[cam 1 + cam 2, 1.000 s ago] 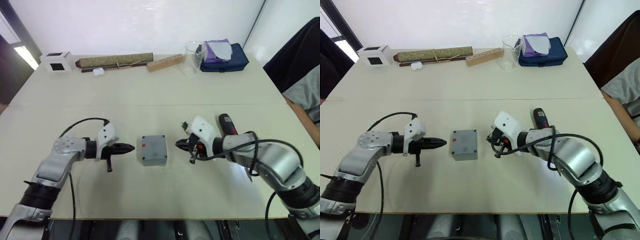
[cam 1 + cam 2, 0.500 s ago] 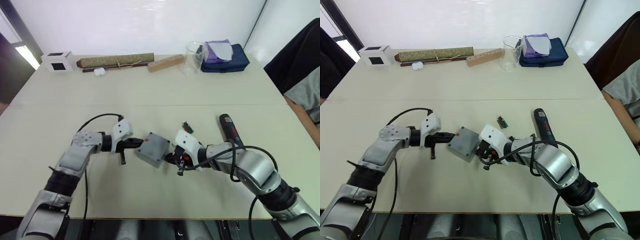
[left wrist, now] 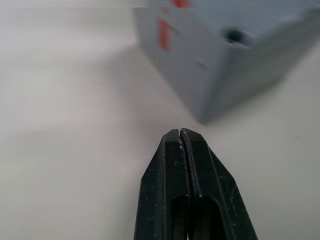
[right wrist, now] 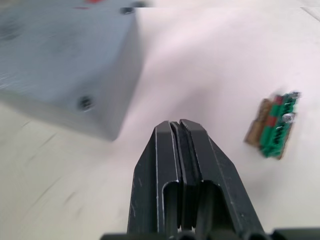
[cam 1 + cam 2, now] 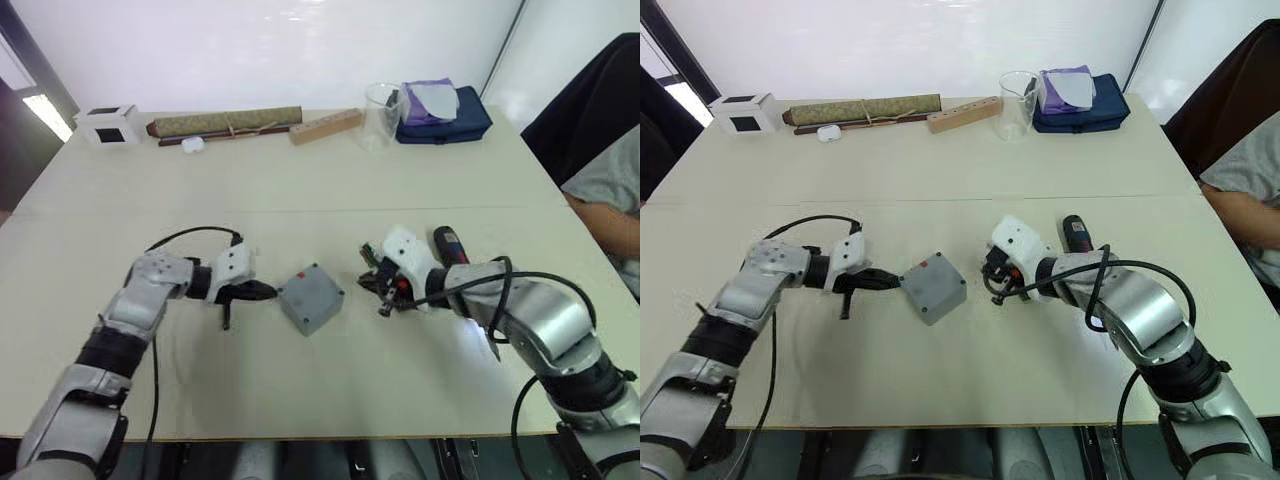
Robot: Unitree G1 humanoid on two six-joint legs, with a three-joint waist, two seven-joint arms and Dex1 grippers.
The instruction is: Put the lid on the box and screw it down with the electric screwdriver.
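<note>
Head views: the box (image 5: 311, 298) sits turned corner-on at table centre, lid (image 5: 930, 283) apparently already seated. The left gripper (image 5: 262, 292) is still at its nine o'clock, and the right gripper (image 5: 372, 284), at its three o'clock, has backed off since half a second ago, leaving it rotated. The electric screwdriver (image 5: 446, 243) lies beyond the right wrist, not yet picked up.

Left wrist view: fingers (image 3: 170, 165) pressed together, empty, box just ahead.

Right wrist view: fingers (image 4: 167, 155) closed, empty; a small green circuit board (image 4: 274, 124) lies nearby. Screwing comes later.

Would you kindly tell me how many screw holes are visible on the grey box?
4: one at each corner of the small grey plastic box's top. Others may be hidden.
</note>
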